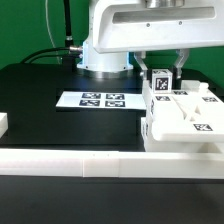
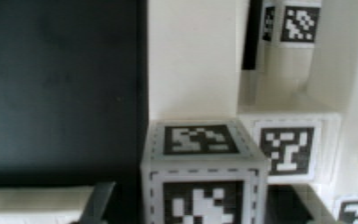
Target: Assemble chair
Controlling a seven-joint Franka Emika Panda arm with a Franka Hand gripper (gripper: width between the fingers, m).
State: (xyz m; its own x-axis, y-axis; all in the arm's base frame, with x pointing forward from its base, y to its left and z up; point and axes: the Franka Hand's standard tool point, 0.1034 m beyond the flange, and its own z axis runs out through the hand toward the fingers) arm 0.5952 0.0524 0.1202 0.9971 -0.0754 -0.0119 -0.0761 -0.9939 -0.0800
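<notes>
Black table (image 1: 30, 90) before a green backdrop (image 1: 25, 25): a white post (image 1: 160, 86) is clamped in the claw (image 1: 161, 70).

The post is held upright between the two dark fingers (image 1: 147, 64), and a marker tag is seen on its face. It is located at the far edge of the white chair parts (image 1: 190, 118), which are grouped on the exterior view's right, just behind the low border wall (image 1: 70, 162). Whether the post touches them cannot be told. The marker board (image 1: 100, 100) lies flat beside them, near the middle.
</notes>
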